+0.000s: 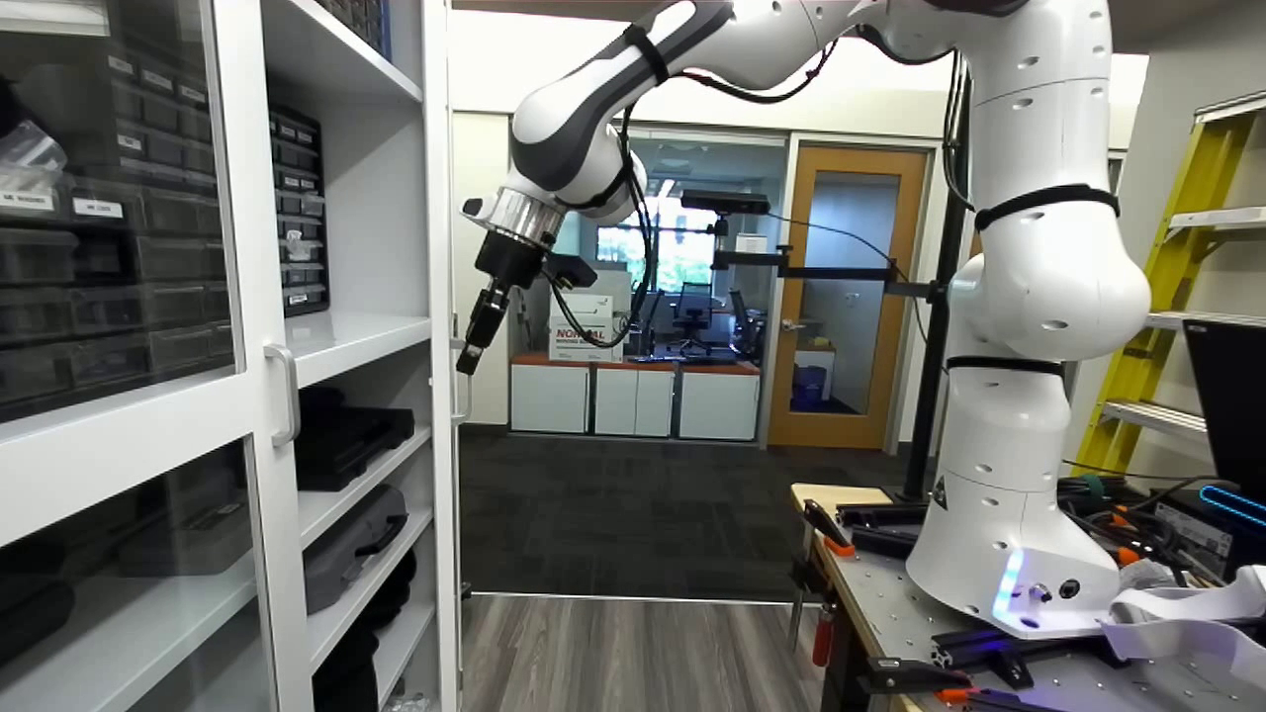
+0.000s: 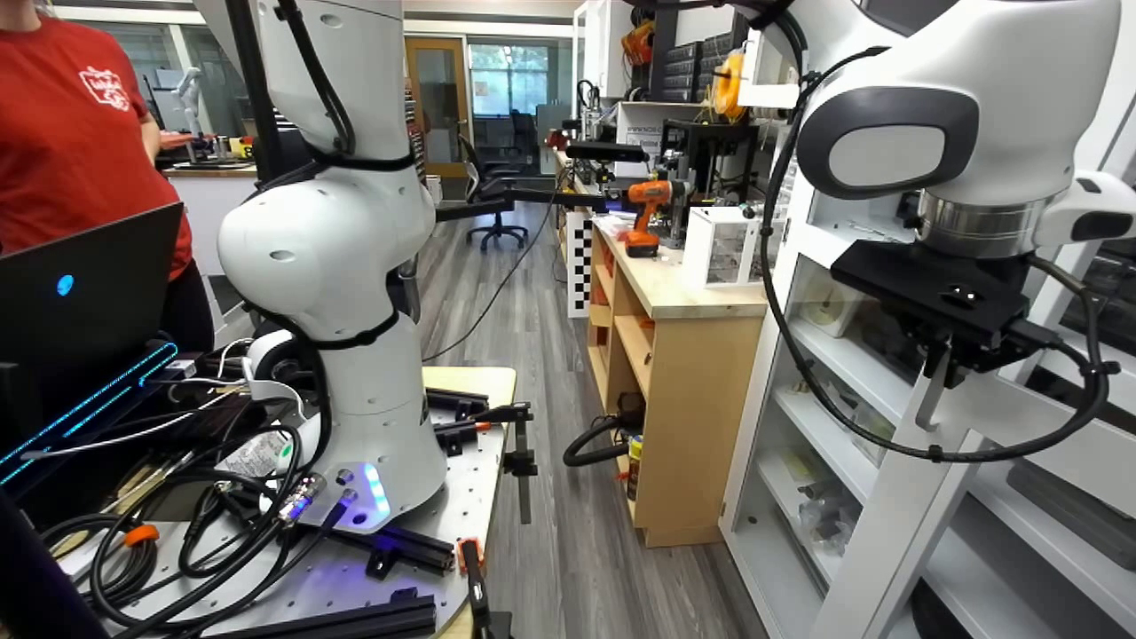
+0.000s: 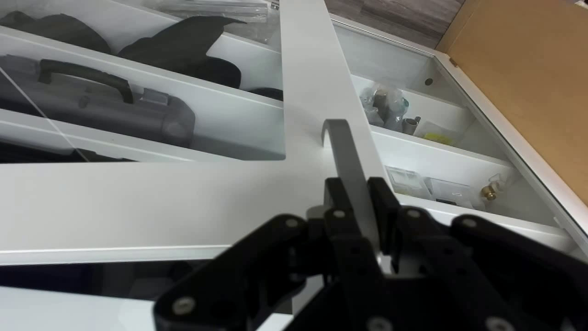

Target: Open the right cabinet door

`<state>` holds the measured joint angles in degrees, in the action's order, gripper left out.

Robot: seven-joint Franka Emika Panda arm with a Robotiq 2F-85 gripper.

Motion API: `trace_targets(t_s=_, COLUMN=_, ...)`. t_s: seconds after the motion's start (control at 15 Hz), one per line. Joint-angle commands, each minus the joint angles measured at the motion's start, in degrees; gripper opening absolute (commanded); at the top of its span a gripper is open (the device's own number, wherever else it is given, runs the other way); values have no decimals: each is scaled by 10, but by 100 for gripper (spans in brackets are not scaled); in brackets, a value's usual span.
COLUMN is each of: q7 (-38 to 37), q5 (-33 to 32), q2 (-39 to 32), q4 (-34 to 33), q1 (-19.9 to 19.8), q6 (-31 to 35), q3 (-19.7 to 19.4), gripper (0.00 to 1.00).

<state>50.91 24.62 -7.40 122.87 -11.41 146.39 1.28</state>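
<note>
The slim vertical handle [image 3: 347,156] of the right cabinet door [image 3: 229,197] is held between the narrowed jaws of the Robotiq gripper [image 3: 357,188]. In the wrist view a grey case [image 3: 115,115] is seen through the door, which in an exterior view is shown ajar, nearly edge-on, beside white shelves [image 1: 371,334]

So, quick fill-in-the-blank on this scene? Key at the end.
1. In the wrist view, the handle sits ____ the two fingers of the hand.
2. The right cabinet door is framed in the colour ____.
3. In an exterior view, the drill on the wooden bench is mostly coloured ____.
4. In an exterior view, the shirt is coloured ____.
Missing words: between; white; orange; red.
</note>
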Motion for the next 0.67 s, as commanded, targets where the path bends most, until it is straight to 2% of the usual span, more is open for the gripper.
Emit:
trace_targets(t_s=0.0, q7=-38, q5=-27, q2=30, q4=5, q1=-8, q6=8, q3=-42, gripper=4)
trace_targets(t_s=0.13, q7=-46, q5=-31, q2=32, q4=7, q1=-5, q6=4, q3=-45, gripper=4)
trace_targets(t_s=0.2, q7=-58, q5=-36, q2=33, q4=10, q1=-3, q6=4, q3=-48, gripper=41)
trace_targets(t_s=0.33, q7=-68, q5=-37, q2=34, q4=12, q1=-2, q6=18, q3=-51, gripper=47)
trace_targets(t_s=0.47, q7=-11, q5=5, q2=29, q4=0, q1=-10, q6=-9, q3=-44, gripper=58)
trace_targets(t_s=0.53, q7=-45, q5=-7, q2=25, q4=17, q1=22, q6=33, q3=-23, gripper=65)
trace_targets(t_s=0.6, q7=-40, q5=-5, q2=10, q4=11, q1=15, q6=3, q3=-28, gripper=71)
